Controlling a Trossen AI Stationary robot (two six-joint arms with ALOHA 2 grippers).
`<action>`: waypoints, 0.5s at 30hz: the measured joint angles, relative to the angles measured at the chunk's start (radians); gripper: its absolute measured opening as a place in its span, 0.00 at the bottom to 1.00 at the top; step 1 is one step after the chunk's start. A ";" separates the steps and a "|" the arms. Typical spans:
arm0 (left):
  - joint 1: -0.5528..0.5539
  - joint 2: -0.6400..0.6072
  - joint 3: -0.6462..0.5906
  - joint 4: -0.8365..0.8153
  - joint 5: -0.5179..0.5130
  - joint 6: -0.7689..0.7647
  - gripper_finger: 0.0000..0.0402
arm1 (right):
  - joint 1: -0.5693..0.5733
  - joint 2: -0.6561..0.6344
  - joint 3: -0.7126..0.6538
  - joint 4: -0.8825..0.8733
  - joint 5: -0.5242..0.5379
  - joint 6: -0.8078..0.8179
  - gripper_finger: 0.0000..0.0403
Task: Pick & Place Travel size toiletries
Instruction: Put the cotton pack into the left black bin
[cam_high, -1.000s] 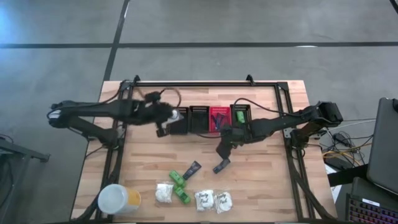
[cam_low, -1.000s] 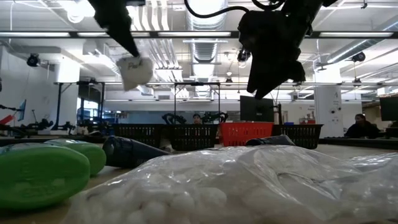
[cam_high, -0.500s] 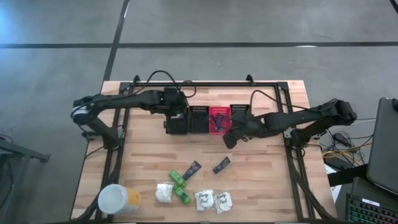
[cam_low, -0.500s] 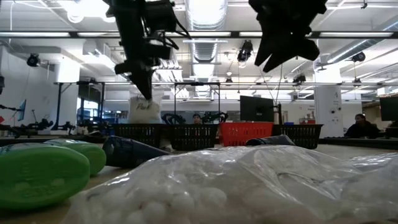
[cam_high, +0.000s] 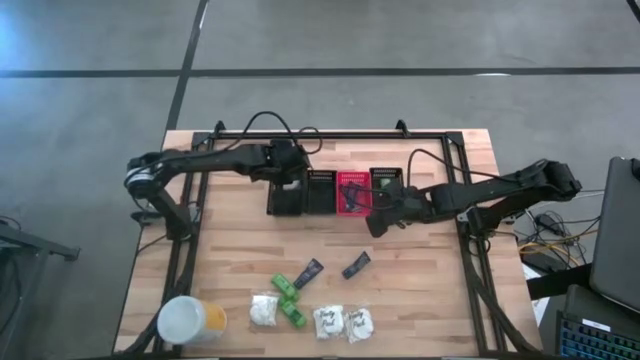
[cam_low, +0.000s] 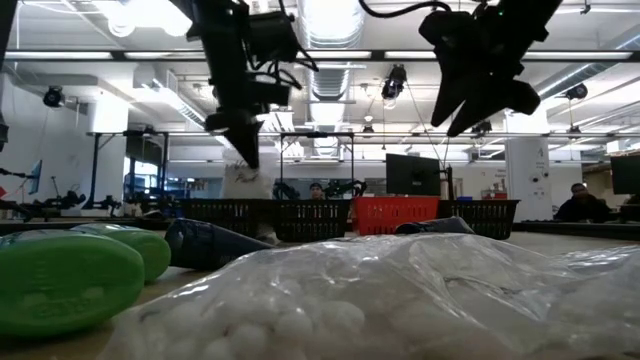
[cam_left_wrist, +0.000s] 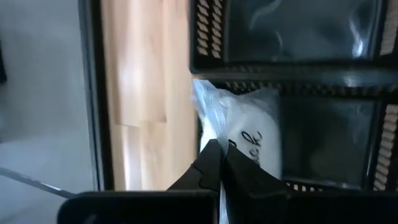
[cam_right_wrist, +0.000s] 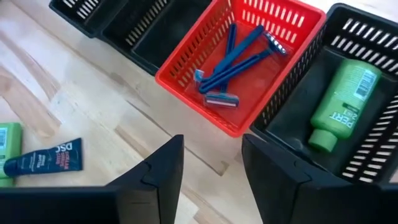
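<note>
White crinkly packet (cam_left_wrist: 239, 134) is hanging pinched between the closed fingers of my left end effector (cam_high: 287, 168), right over the leftmost black basket (cam_high: 285, 200) at the far side of the tabletop (cam_high: 420, 280). I am holding only its top edge, and the bag is lying against the basket's far wall; letting go now could leave it draped over the rim or slid out onto the wood. My right end effector (cam_right_wrist: 211, 165) is hovering partly open and empty, just in front of the red basket (cam_right_wrist: 186, 78) with the blue razors (cam_right_wrist: 233, 59). Half a second ago my left arm was higher, with the packet clear above the baskets; my right arm was just left of where it is now.
</note>
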 joint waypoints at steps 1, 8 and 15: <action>0.002 0.000 0.016 -0.008 0.000 -0.002 0.00 | 0.000 0.000 -0.002 0.001 -0.001 -0.002 0.41; 0.016 0.009 0.073 -0.013 -0.001 0.021 0.01 | -0.006 0.002 -0.002 0.031 -0.001 -0.050 0.41; 0.031 0.043 0.034 -0.051 -0.002 0.038 0.01 | -0.006 0.002 -0.002 0.031 -0.001 -0.056 0.37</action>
